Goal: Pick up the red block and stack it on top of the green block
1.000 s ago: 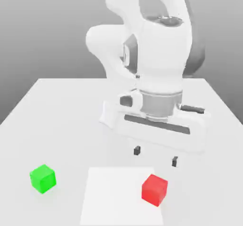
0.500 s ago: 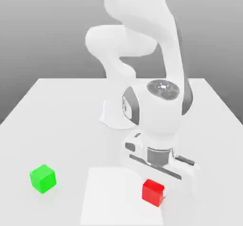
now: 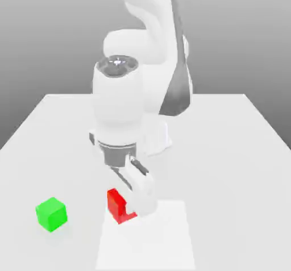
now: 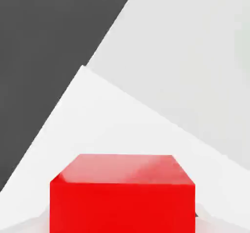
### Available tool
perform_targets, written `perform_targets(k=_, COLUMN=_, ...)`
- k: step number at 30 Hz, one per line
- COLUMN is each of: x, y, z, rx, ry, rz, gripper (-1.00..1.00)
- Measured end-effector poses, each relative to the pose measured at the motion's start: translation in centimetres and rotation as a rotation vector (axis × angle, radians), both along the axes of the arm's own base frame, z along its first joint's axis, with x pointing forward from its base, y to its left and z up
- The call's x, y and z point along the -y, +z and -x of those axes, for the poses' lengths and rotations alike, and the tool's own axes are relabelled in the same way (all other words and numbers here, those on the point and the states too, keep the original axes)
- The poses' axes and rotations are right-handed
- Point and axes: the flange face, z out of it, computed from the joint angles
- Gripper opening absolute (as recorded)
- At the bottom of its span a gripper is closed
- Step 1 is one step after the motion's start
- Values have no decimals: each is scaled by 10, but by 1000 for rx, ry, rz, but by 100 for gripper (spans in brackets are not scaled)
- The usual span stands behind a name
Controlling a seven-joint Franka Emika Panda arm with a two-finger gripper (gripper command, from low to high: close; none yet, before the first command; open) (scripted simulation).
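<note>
- Nearest the exterior view's front edge: a paler square patch (image 3: 146, 241) on the bench (image 3: 227, 150), reaching about equally to both sides of the exterior view's middle.
- Near left of the exterior view: the green block (image 3: 51, 214), flat on the bench, one corner turned toward the camera, well apart from everything else.
- Just right of it, with a clear strip of bench between: the red block (image 3: 117, 205), clamped in the hand (image 3: 134, 210) and lifted a little above the bench, at the left border of the pale patch.
- Red block partly covered by the hand's white body on its right side; left face and a strip of the lower face showing.
- Hand closed tight on the red block, pointing downward, tilted slightly toward the exterior view's right.
- From the hand view: red block (image 4: 122, 193) close up, top face and front face visible, pale bench surface beyond it and a dark area past the bench edge.
- Above the hand: a grey wrist ring, then a thick white cylindrical link (image 3: 117, 102) with a round cap on top.
- Farther back: the arm's white base (image 3: 153, 136) seated near the bench's middle, upper links curving up out of the exterior view.
- Farthest: plain grey backdrop behind the far bench edge.
</note>
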Motion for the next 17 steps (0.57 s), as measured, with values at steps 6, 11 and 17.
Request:
perform_targets(k=6, x=100, y=12, z=39, rx=2, ry=-329, rz=-2, gripper=-100)
perform_targets(k=11, x=130, y=-15, z=54, rx=3, ry=-436, rz=-3, gripper=-100)
perform_targets(k=17, x=126, y=-45, z=53, rx=3, ry=-428, rz=-3, gripper=100)
